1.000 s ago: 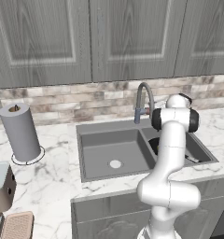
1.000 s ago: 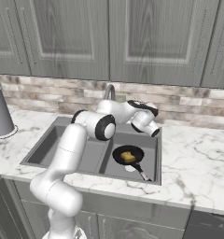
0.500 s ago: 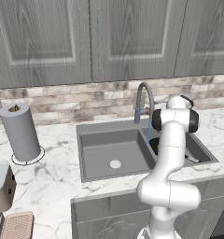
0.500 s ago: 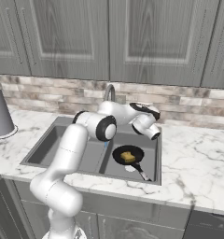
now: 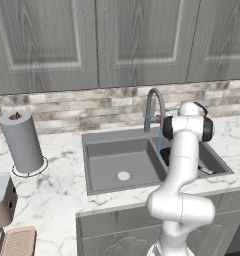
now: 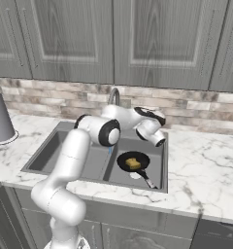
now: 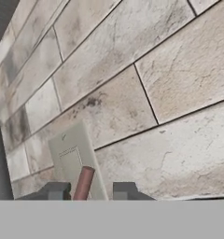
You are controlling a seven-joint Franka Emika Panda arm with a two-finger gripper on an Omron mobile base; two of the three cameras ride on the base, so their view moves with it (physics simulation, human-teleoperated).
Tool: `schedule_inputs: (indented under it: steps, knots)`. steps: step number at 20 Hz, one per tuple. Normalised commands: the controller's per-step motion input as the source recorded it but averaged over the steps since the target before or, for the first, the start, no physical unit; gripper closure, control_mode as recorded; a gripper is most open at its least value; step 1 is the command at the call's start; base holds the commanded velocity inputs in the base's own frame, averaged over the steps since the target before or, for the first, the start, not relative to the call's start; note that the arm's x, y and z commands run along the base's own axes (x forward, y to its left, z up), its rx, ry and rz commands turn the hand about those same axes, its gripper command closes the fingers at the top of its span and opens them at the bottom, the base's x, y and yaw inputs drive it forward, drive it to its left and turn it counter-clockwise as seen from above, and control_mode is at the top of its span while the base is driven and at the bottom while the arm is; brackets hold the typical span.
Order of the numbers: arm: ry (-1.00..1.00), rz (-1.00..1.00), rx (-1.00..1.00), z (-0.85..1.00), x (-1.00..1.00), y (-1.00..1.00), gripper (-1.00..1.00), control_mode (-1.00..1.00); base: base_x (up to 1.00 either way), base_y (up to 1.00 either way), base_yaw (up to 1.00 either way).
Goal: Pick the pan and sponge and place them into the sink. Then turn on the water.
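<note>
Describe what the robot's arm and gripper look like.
The arm is glossy white, built of rounded tubular links with dark bands at the joints. No cables or markings show. The gripper ends in two small, dark grey, blocky fingertips.

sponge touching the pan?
Touching. The right base view shows the sponge lying inside the pan, on its bottom, in the sink's right basin.

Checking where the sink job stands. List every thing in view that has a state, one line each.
pan: in the right basin, upright, handle toward the front.
sponge: lying in the pan.
sink: left basin bare, right basin holds the pan.
water: running, thin blue stream from the faucet.
tool: open, at the faucet's reddish lever.
paper towel roll: upright on the counter.
upper cabinets: doors closed.
</note>
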Motion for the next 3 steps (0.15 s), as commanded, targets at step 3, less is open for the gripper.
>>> schedule_inputs:
  steps: [3]
  knots:
    - [0.0,0.0,0.03,0.01,-0.35,-0.07,1.0,-1.0,0.0,0.0,0.0]
